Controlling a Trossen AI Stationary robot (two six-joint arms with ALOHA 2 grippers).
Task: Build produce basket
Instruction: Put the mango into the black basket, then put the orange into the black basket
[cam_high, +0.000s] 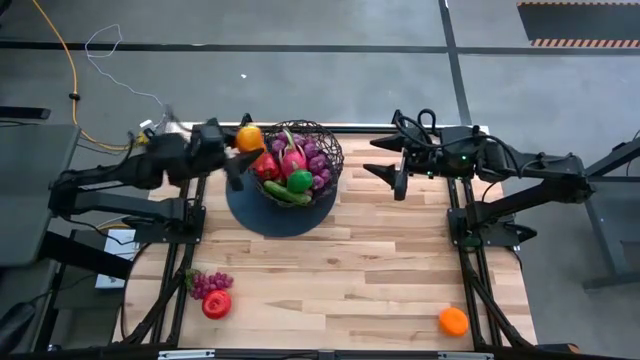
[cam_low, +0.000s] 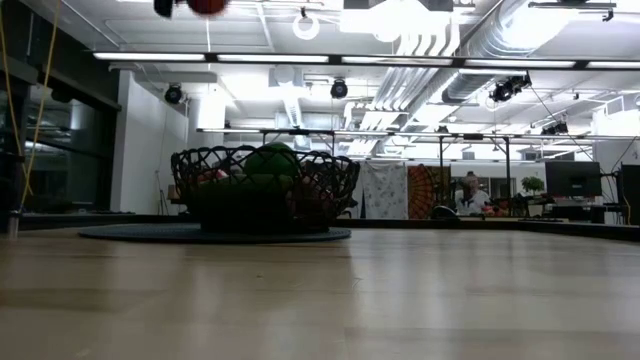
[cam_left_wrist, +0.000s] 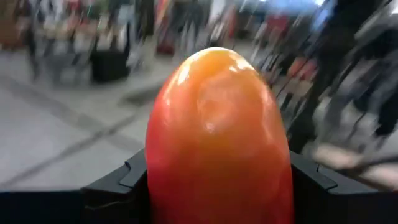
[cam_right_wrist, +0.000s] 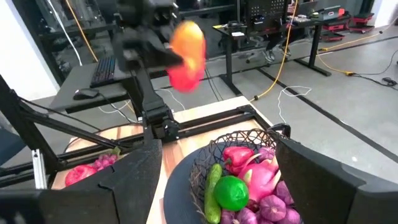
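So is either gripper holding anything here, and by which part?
The left gripper is shut on an orange-red fruit, its fingers clamping the lower sides, raised beside the basket. The right gripper is open and holds nothing.

My left arm reaches in from its side at the far edge of the tabletop, forearm roughly level, wrist raised well above the surface. My left tool has its two dark fingers pressed against either side of an orange-red mango, which fills the gap between them. The motion blur makes the wrist angle hard to judge. My right arm waits opposite, stretched inward at a similar height, and my right tool points toward the left one, fingers spread apart with nothing between them.
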